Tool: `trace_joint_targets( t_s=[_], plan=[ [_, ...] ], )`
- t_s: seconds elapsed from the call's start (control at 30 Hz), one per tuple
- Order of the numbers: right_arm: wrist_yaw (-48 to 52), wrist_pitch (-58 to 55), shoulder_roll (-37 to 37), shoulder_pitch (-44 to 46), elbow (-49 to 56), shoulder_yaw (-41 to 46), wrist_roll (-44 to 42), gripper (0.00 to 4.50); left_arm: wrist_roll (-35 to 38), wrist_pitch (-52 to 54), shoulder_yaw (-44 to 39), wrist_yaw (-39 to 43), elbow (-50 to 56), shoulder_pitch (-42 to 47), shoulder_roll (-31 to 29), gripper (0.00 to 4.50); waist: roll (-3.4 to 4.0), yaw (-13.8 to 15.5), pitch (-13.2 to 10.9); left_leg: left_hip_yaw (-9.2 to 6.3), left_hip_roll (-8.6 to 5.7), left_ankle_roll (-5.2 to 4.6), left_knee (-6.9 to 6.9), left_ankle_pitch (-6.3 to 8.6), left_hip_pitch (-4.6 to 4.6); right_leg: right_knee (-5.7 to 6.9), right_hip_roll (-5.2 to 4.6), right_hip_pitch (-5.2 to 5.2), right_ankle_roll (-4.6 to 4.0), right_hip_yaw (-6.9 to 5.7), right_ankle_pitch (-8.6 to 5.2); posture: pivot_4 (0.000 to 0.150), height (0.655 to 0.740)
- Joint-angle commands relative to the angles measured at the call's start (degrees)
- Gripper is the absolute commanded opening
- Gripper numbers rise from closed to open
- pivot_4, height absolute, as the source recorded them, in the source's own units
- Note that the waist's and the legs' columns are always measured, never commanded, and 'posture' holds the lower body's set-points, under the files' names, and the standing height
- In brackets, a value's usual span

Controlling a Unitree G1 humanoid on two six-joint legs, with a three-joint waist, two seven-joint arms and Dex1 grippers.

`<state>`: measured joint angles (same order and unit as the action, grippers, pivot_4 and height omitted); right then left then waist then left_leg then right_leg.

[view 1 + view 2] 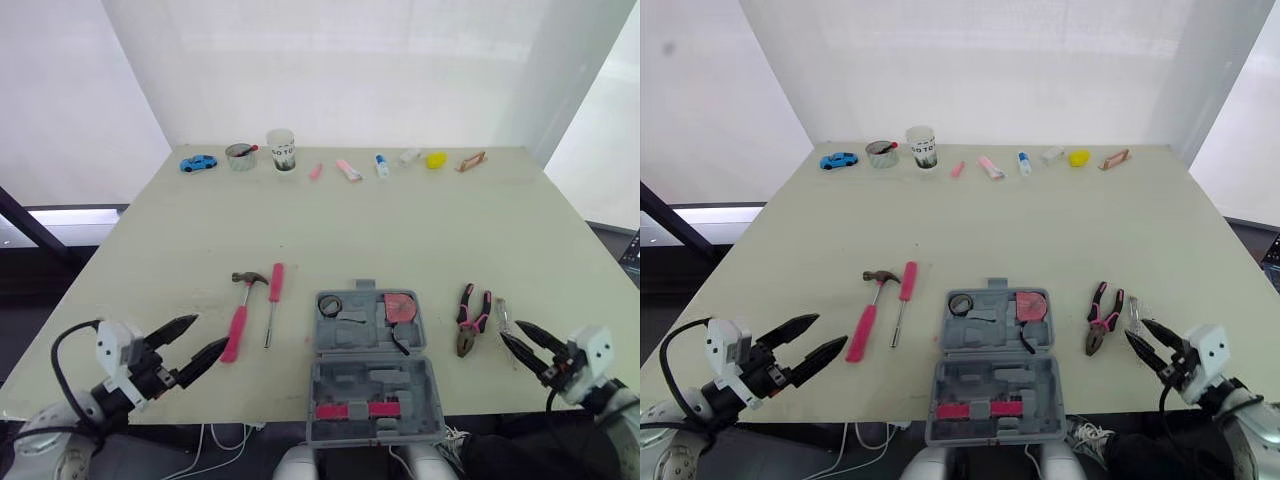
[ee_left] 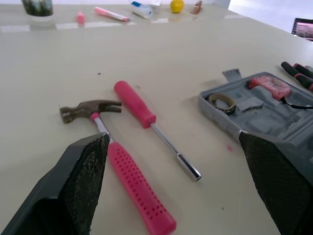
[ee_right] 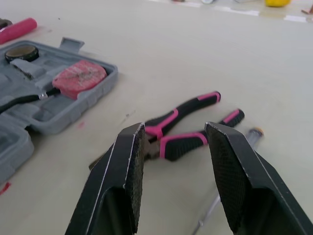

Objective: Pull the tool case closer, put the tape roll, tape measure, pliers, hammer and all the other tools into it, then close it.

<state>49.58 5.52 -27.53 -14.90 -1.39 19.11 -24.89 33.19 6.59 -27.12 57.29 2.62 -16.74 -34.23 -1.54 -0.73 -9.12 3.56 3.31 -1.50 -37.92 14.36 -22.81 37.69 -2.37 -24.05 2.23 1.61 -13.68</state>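
One tool case lies open; lettering on the cup is partly legible.

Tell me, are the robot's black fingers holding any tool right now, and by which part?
Nothing is held. The left gripper hangs open beside the hammer, and the right gripper hangs open beside the pliers; both are empty.

A pale beige desk takes up the middle, evenly and softly lit. Behind its far edge hangs a white curtain, glowing brightly. Past the desk's left edge the floor is dark grey, crossed by a black slanting bar. White cables hang below the near edge.
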Motion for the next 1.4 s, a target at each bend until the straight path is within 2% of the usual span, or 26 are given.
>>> trace_joint_targets(
  t_s=[0.03,0.13,0.17,0.33,0.53,0.67,0.8,1.2,1.27,1.4],
  plan=[
    [-1.51,2.99,1.64,-5.00,2.30,4.64,-2.01,2.69,-0.93,-3.51,-3.84,-0.13,-2.49,-3.76,0.74,4.50,-0.01,-0.02,0.01,-0.01,0.00,0.00,0.02,0.00,0.00,0.00,-0.02,0.00,0.01,0.00,0.00,0.150,0.7400],
    [-1.80,3.59,3.28,-8.52,1.04,6.64,-3.43,4.22,-2.45,-6.54,-5.82,-1.19,-5.31,-5.51,0.78,4.50,-0.01,-0.03,0.01,-0.02,-0.02,0.00,0.19,0.01,0.02,-0.13,-0.17,-0.03,0.02,0.00,-0.02,0.150,0.7400],
    [-1.60,4.07,3.37,-9.09,0.28,6.80,-3.22,4.46,-1.97,-6.55,-6.43,-1.43,-5.78,-5.30,0.72,4.50,-0.03,-0.06,0.00,-0.03,-0.03,0.01,0.20,0.01,0.01,-0.15,-0.22,-0.03,0.02,-0.01,-0.02,0.150,0.7400],
    [-1.07,5.04,3.51,-9.91,-1.86,7.26,-3.40,4.46,-1.44,-6.87,-7.07,0.15,-7.18,-4.89,-0.45,4.50,-0.01,-0.04,0.02,-0.03,-0.03,0.29,0.20,0.17,0.03,-0.20,-0.79,-0.11,0.08,-0.27,-0.05,0.150,0.7400],
    [-3.83,1.13,5.97,-9.55,4.75,4.84,-5.81,4.46,-2.47,-7.31,-5.45,3.00,-6.90,-2.18,-2.99,4.50,-0.03,0.03,0.04,-0.03,-0.04,0.30,0.48,0.17,-0.01,-0.26,-0.80,-0.19,-0.10,-0.44,0.04,0.150,0.7400],
    [-9.52,-1.70,10.13,-10.22,14.08,-1.28,-2.94,4.46,-2.21,-6.68,-2.76,5.51,-4.00,1.61,-5.22,4.50,-0.01,0.05,0.03,-0.03,-0.03,0.03,0.60,0.01,-0.04,-0.26,-0.62,-0.20,-0.27,-0.50,0.02,0.150,0.7400],
    [-15.92,-3.27,13.71,-9.60,19.00,-6.61,1.84,4.46,-1.54,-5.02,0.70,7.81,-0.94,5.40,-7.33,4.50,-0.04,0.06,0.06,0.00,-0.04,0.03,0.59,0.00,-0.06,-0.25,-0.55,-0.20,-0.27,-0.49,0.03,0.150,0.7400],
    [-32.97,-11.88,19.33,-6.41,19.92,-14.21,14.03,4.46,-0.58,0.67,12.05,15.09,8.82,17.22,-12.61,4.50,-0.13,-0.10,0.10,0.07,-0.10,0.03,0.59,0.00,-0.05,-0.24,-0.45,-0.20,-0.27,-0.44,0.03,0.150,0.7400],
    [-34.93,-15.50,18.58,-5.90,20.57,-15.01,16.38,4.46,-1.80,-0.33,13.80,16.32,9.58,18.89,-13.41,4.50,-0.13,-0.11,0.10,0.08,-0.12,0.03,0.58,-0.01,-0.05,-0.21,-0.42,-0.20,-0.27,-0.44,0.03,0.150,0.7400],
    [-37.33,-24.10,18.86,-2.79,22.62,-15.36,15.54,4.46,-0.93,1.29,16.39,17.74,12.08,22.22,-14.40,4.50,-0.14,-0.05,0.09,0.23,-0.13,0.03,0.54,-0.02,-0.06,-0.17,-0.40,-0.20,-0.27,-0.48,0.03,0.150,0.7400]
  ],
)
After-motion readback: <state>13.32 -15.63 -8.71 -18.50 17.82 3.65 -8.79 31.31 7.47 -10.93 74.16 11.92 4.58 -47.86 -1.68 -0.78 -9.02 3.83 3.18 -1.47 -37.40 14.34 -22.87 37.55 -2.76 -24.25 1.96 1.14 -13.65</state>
